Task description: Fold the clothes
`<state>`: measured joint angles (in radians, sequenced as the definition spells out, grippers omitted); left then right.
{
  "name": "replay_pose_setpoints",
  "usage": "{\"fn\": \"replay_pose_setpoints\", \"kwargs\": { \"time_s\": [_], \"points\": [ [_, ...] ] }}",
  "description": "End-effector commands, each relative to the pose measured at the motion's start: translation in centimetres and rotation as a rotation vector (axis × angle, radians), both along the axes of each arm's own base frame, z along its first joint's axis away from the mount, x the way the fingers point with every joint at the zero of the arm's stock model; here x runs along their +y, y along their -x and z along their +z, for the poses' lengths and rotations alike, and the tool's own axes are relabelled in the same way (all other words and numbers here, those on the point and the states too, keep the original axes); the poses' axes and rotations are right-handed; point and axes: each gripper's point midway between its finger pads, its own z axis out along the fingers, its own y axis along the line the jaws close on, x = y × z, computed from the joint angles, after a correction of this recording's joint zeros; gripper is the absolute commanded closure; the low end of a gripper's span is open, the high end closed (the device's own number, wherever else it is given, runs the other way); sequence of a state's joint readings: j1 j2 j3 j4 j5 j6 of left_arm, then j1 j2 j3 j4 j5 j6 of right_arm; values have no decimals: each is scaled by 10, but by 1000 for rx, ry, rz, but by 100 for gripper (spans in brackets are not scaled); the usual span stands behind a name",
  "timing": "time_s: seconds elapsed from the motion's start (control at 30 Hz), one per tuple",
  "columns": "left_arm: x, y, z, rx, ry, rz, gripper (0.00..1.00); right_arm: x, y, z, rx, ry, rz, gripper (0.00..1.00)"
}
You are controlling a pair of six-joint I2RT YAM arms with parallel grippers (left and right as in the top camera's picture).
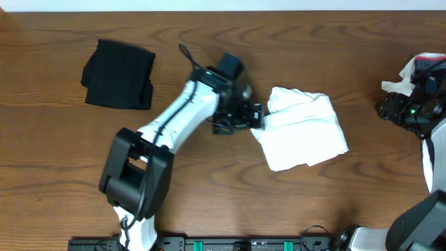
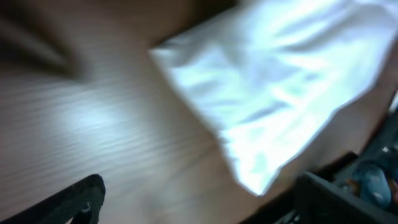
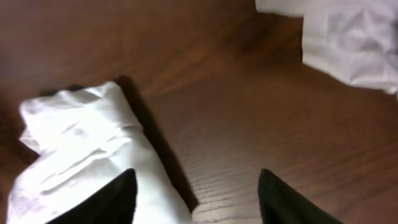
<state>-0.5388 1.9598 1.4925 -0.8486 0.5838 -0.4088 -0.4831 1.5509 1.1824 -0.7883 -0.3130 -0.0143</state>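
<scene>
The clothes lie in three places. A folded white T-shirt rests at mid-table, and a folded black garment lies at the far left. A crumpled white garment sits at the right edge. My left gripper hovers at the white T-shirt's left edge, open wide; in the blurred left wrist view the T-shirt lies ahead of the gripper, not between its fingers. My right gripper is just below the crumpled garment. It stands open, its left finger over a bunched white cloth.
Another piece of wrinkled white cloth shows at the top right of the right wrist view. Bare wooden table lies in front of the T-shirt. A black rail runs along the near edge.
</scene>
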Motion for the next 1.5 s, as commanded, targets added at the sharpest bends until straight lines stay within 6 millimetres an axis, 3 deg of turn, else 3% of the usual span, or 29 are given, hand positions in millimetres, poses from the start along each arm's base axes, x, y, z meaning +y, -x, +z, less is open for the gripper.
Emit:
{"fn": "replay_pose_setpoints", "kwargs": {
  "time_s": [0.0, 0.2, 0.4, 0.6, 1.07, 1.1, 1.17, 1.23, 1.47],
  "points": [
    [-23, 19, 2, 60, 19, 18, 1, -2, 3, -19, 55, -25, -24, 35],
    [-43, 38, -6, 87, 9, 4, 1, -5, 2, -39, 103, -34, -29, 34],
    [-37, 44, -38, 77, -93, 16, 3, 1, -4, -51, 106, -82, -8, 34],
    [-39, 44, -65, 69, -83, 20, 25, 4, -5, -54, 107, -100, -4, 28],
    [-67, 21, -58, -57, 23, 25, 30, 9, -7, -52, 96, -131, 8, 27],
    [-66, 20, -60, -69, 11, 27, 39, 10, -6, -52, 97, -134, 8, 27],
    [-62, 16, -63, -100, -24, 36, 71, 12, -7, -52, 93, -147, 13, 29],
    [-57, 11, -66, -127, -61, 45, 92, 17, -8, -50, 84, -172, 24, 34],
    [-34, -3, -74, -271, -169, -83, 94, 40, -10, -49, 93, -199, 81, 48]
  ]
}}
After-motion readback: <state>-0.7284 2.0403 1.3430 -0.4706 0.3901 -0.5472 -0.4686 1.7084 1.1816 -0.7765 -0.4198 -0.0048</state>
